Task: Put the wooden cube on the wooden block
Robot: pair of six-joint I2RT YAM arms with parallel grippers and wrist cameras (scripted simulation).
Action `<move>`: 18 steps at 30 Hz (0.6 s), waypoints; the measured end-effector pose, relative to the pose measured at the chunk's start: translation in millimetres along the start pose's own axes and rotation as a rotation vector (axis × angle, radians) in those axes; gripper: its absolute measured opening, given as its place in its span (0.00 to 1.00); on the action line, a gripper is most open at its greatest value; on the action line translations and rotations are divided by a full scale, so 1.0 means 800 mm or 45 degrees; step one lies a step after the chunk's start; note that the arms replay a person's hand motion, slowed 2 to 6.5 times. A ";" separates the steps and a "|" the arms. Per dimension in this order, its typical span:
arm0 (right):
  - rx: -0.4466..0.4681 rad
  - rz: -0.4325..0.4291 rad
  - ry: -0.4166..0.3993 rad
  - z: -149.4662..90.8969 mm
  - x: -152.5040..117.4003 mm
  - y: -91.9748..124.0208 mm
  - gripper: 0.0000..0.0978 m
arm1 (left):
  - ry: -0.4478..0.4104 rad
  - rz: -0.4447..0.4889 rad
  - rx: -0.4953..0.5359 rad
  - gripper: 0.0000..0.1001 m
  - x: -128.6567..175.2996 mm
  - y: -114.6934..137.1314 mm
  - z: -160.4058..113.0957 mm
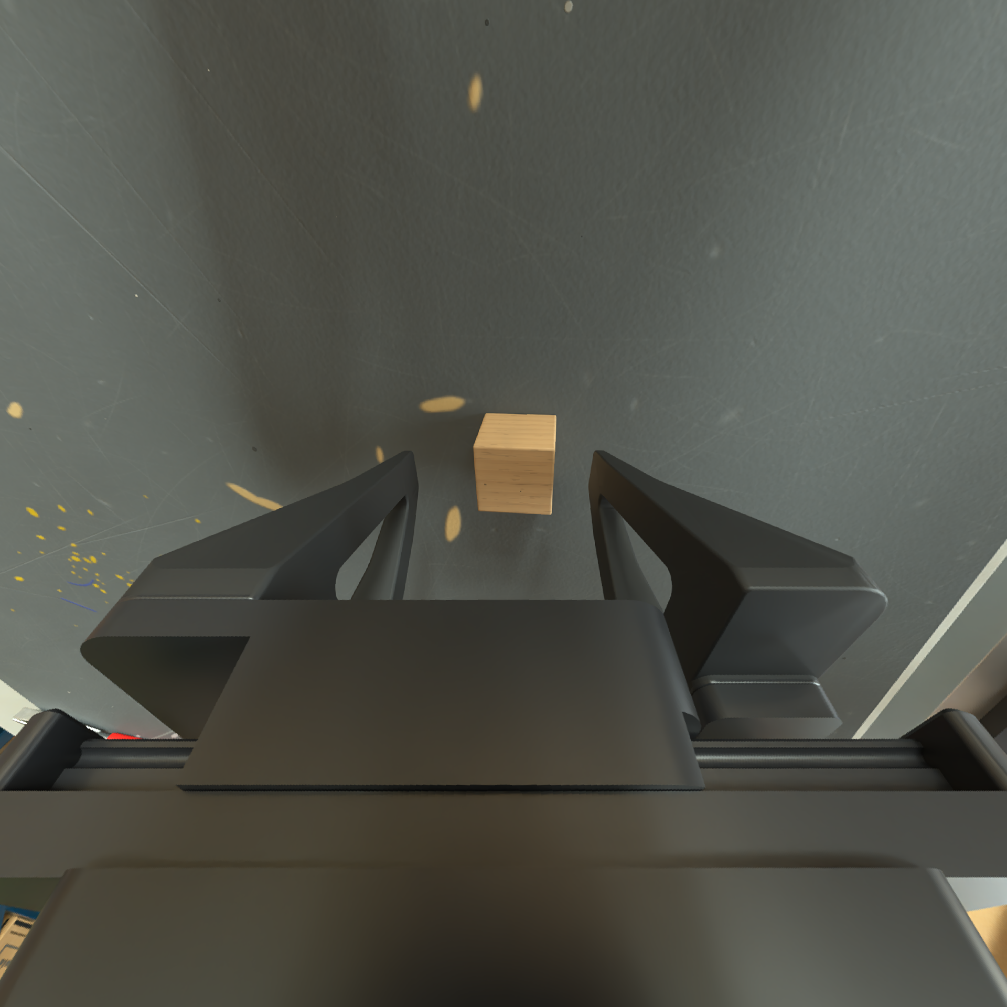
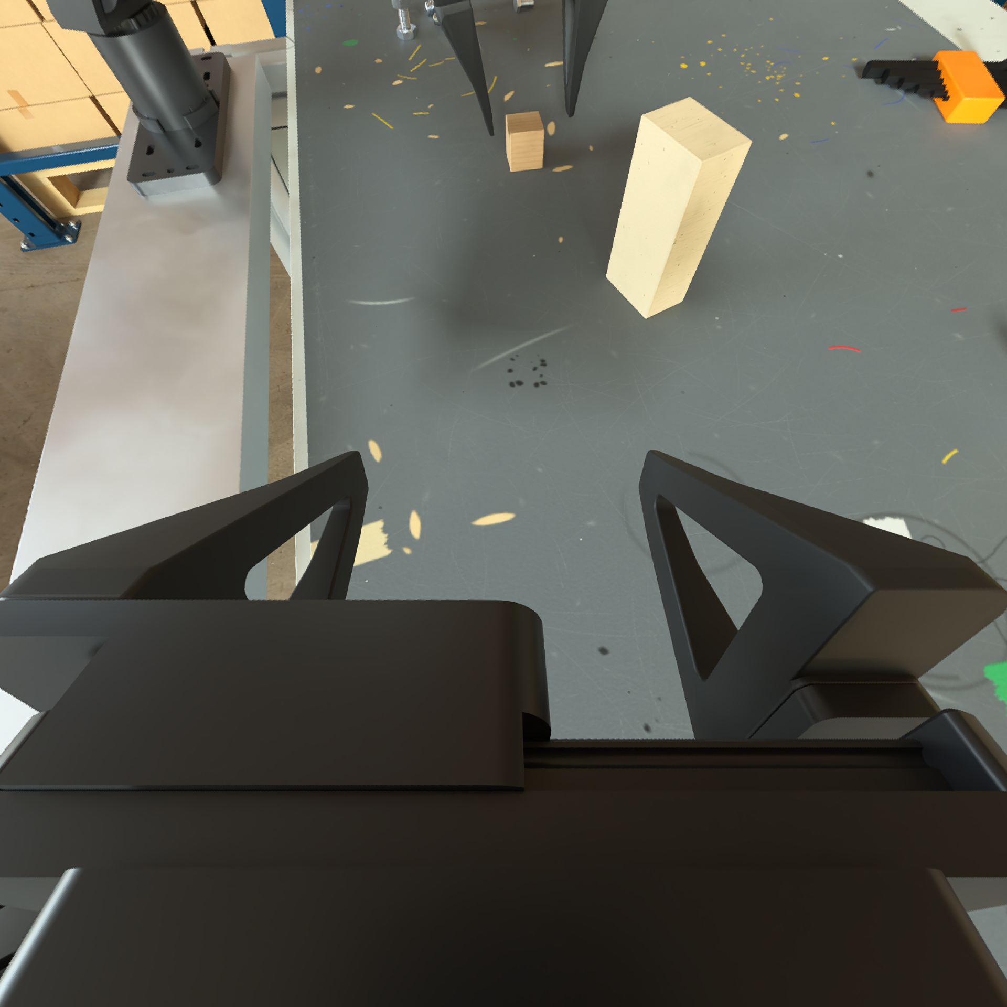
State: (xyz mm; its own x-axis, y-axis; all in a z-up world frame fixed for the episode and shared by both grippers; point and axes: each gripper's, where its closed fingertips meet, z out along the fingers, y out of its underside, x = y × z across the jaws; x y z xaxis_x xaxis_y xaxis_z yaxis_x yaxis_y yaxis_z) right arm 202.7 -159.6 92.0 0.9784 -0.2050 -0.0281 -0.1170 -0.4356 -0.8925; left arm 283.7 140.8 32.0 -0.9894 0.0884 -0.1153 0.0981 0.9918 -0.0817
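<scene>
A small wooden cube point(image 1: 515, 463) sits on the grey table, just beyond and between the tips of my open left gripper point(image 1: 504, 452). In the right wrist view the cube point(image 2: 524, 140) lies at the far side, with the left gripper's two fingers point(image 2: 474, 71) pointing down on either side of it, a little above it. A tall pale wooden block point(image 2: 675, 204) stands upright to the right of the cube. My right gripper point(image 2: 501, 452) is open and empty, well short of both.
An orange block with a black toothed part point(image 2: 964, 87) lies at the far right. The left arm's base point(image 2: 174, 120) stands on a white ledge left of the table point(image 2: 490, 354). A bolt point(image 2: 406, 24) lies at the far edge. Cardboard boxes are stacked beyond.
</scene>
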 end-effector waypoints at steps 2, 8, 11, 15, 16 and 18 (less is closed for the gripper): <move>-0.001 -0.002 0.000 0.000 0.000 0.000 0.87 | 0.002 0.003 -0.001 0.52 0.000 0.000 0.001; 0.000 -0.003 0.001 0.001 0.001 -0.001 0.87 | 0.006 0.002 0.001 0.47 0.000 0.000 0.004; 0.001 -0.005 0.001 0.001 0.001 -0.001 0.87 | 0.008 -0.001 0.002 0.46 0.000 0.001 0.005; -0.001 -0.006 0.000 0.002 0.001 -0.001 0.87 | 0.012 -0.005 0.000 0.45 0.000 0.002 0.007; -0.002 -0.006 0.000 0.002 0.001 -0.001 0.87 | 0.013 -0.006 0.000 0.44 0.000 0.003 0.007; -0.003 -0.004 -0.001 0.002 0.002 0.000 0.87 | 0.015 -0.008 -0.001 0.44 0.000 0.003 0.009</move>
State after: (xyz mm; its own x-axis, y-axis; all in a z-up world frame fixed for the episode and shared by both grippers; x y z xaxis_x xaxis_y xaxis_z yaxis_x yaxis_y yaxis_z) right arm 204.3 -158.3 91.3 0.9789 -0.2028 -0.0255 -0.1141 -0.4385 -0.8915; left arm 284.6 142.9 24.7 -0.9912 0.0835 -0.1028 0.0920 0.9924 -0.0812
